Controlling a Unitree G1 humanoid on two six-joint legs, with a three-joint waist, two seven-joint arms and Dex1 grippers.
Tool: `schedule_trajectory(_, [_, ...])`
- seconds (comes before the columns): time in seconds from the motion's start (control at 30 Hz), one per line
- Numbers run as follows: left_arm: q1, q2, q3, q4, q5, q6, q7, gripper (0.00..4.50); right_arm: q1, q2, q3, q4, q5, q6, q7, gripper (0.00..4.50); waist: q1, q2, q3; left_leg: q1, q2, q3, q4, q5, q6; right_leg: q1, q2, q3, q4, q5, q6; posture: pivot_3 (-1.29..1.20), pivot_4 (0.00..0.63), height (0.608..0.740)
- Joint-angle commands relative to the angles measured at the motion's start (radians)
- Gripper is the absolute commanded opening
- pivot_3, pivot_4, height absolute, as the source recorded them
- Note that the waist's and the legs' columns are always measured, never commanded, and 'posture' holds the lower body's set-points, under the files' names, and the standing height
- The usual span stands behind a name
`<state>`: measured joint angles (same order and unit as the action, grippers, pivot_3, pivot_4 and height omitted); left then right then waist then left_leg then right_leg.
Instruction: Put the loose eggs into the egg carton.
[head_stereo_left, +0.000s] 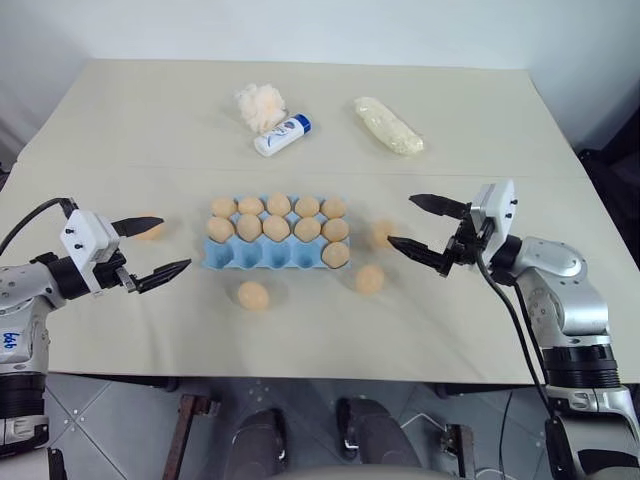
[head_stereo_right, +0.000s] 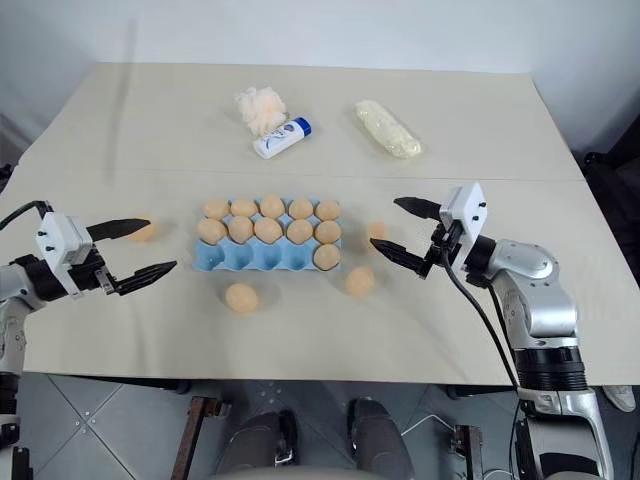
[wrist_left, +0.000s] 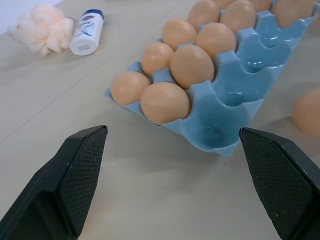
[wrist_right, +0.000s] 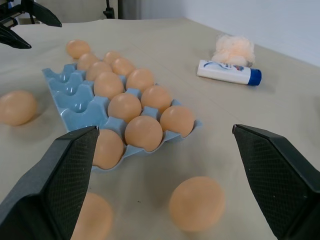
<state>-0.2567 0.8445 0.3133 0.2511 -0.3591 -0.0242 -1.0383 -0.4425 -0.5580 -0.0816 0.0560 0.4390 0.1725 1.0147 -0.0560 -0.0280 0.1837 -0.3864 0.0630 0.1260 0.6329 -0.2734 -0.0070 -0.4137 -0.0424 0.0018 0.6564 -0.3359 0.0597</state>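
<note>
Both grippers hover wide open and empty, the left gripper (head_stereo_left: 150, 247) beside the left end of the egg carton (head_stereo_left: 262, 257), the right gripper (head_stereo_left: 427, 226) just past its right end. Four loose eggs lie on the table (head_stereo_left: 150, 120): one (head_stereo_left: 149, 228) by the left fingers, one (head_stereo_left: 253, 295) before the carton, two (head_stereo_left: 369, 279) (head_stereo_left: 383, 232) near the right gripper.

Risks, as I judge them: a finger nudging a round egg so it rolls away, or squeezing hard enough to crack it.

The bottle (head_stereo_left: 282, 135) bears a label too small to read.

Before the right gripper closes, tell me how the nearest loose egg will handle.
The egg is smooth and oval, so it will probably roll if nudged. Its curved shell looks slippery for the right gripper, and likely fragile.
</note>
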Motion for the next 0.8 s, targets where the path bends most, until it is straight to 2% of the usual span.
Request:
schedule_trajectory(0.03, [-0.007, 0.009, 0.016, -0.041, -0.030, 0.029, -0.007, 4.49, 0.003, 0.012, -0.017, 0.000, 0.000, -0.032, -0.014, 4.50, 0.000, 0.000, 0.000, 0.000, 0.000, 0.000, 0.000, 0.000, 0.000, 0.000, 0.000, 0.000, 0.000, 0.000, 0.000, 0.00, 0.150, 0.740])
schedule_trajectory(0.27, [0.053, -0.003, -0.072, -0.254, -0.114, 0.113, -0.136, 4.49, 0.021, -0.014, -0.075, 0.074, -0.031, -0.070, -0.062, 4.50, 0.002, 0.000, 0.000, 0.000, 0.000, 0.000, 0.001, 0.000, 0.000, 0.000, 0.000, 0.000, 0.000, 0.000, 0.000, 0.00, 0.150, 0.740])
schedule_trajectory(0.43, [0.035, -0.039, -0.130, -0.254, -0.075, 0.085, -0.132, 4.49, -0.007, -0.008, -0.045, 0.123, -0.047, -0.045, -0.056, 4.50, -0.002, 0.000, 0.000, 0.000, 0.000, 0.000, 0.002, 0.001, 0.000, 0.000, 0.000, 0.001, 0.002, 0.000, 0.000, 0.00, 0.150, 0.740])
schedule_trajectory(0.8, [0.053, -0.047, -0.139, -0.235, -0.041, 0.049, -0.116, 4.49, -0.277, 0.111, 0.114, 0.407, -0.206, 0.020, -0.117, 4.50, -0.027, 0.000, 0.000, 0.001, 0.000, 0.001, 0.004, 0.003, -0.001, 0.000, 0.001, 0.002, 0.005, 0.001, -0.001, 0.00, 0.150, 0.740])
